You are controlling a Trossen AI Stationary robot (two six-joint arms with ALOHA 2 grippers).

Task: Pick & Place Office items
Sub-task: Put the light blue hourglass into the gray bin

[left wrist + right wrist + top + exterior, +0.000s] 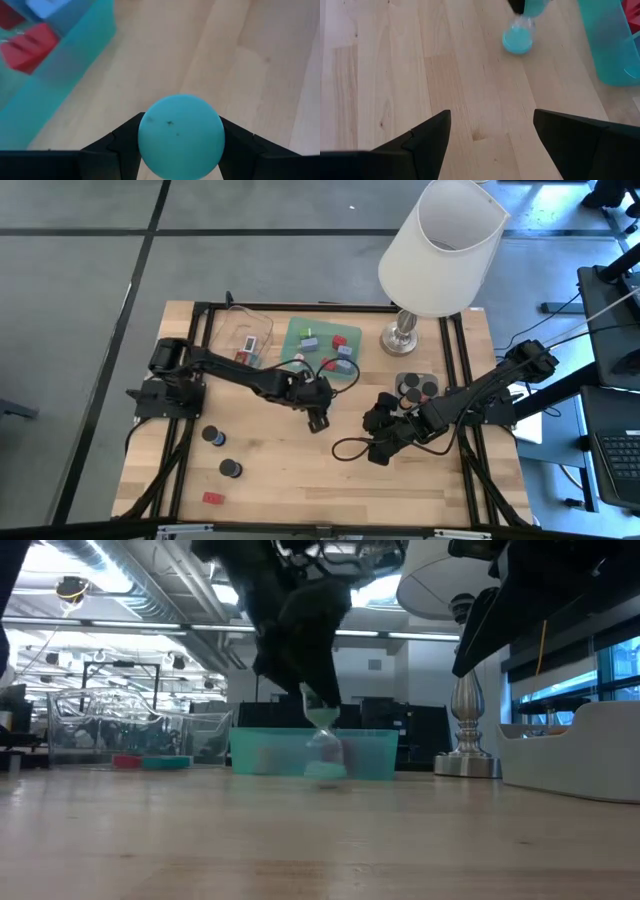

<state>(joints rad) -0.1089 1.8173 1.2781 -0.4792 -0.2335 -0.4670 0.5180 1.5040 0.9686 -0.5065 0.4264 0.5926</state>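
Left gripper (180,150) is closed on the sand timer with mint-green ends (180,136); it looks light, rigid, smooth, best pinched across its rim. Right gripper (492,135) is open, empty.

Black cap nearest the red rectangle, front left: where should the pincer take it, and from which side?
Take the black cap across its round rim, straight down from above: it tops a small upright jar, clear of other pieces. The left pincer holds a sand timer with mint-green ends.

Sand timer with mint-green round ends (180,136): gripped between the left gripper's (318,418) fingers, beside the green tray (296,365). Red, blue and lavender blocks (340,339) lie in that tray. Small jars with black round caps (214,436) and one flat red rectangle (213,499) are on the table's left side.
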